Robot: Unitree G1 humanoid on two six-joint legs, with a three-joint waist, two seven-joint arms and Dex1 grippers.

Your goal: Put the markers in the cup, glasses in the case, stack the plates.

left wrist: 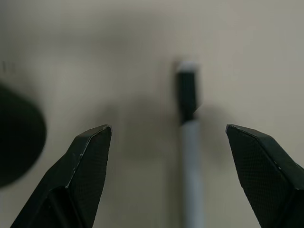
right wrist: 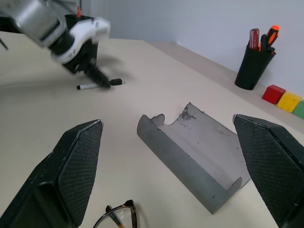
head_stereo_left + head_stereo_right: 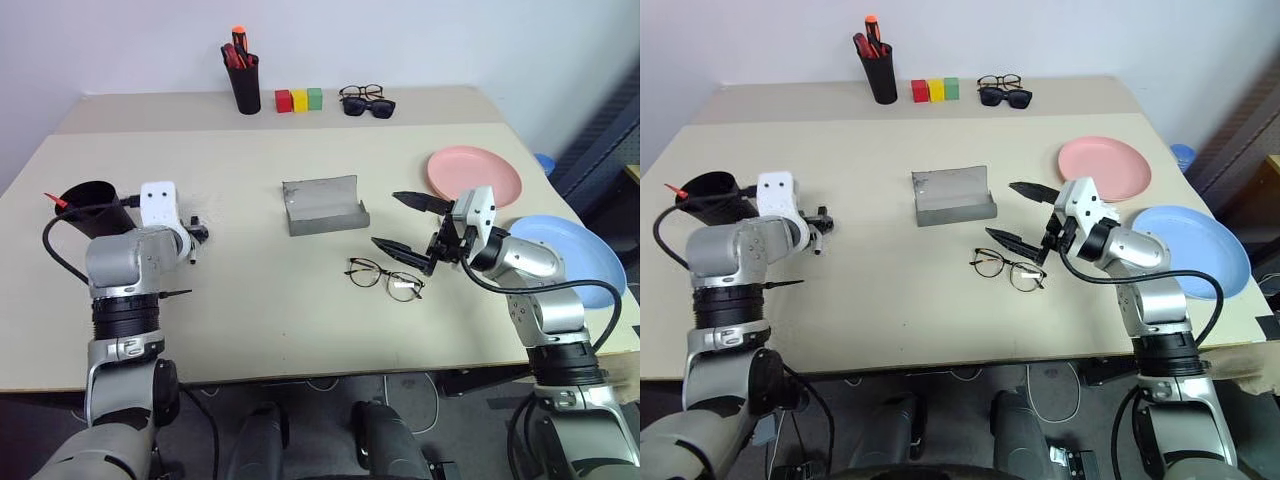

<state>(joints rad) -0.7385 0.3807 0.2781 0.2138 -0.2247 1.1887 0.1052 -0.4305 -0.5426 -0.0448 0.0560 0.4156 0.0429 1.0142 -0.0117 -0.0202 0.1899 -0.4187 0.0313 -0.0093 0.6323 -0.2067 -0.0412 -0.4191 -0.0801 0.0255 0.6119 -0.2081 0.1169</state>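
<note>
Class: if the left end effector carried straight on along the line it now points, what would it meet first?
Most likely the white marker lying on the table: it sits between the open left end effector fingers, though depth is unclear.

White marker (image 1: 191,156): blurry, and its lower end is cut off by the edge.
Cup (image 1: 16,137): a dark blur, half out of my wrist view.
Glasses (image 2: 118,217): only the top rim shows in my right wrist view.

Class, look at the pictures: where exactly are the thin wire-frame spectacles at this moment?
The thin black wire-frame spectacles lie folded on the beige table, just in front of the grey open spectacle case, beneath the right gripper.
</note>
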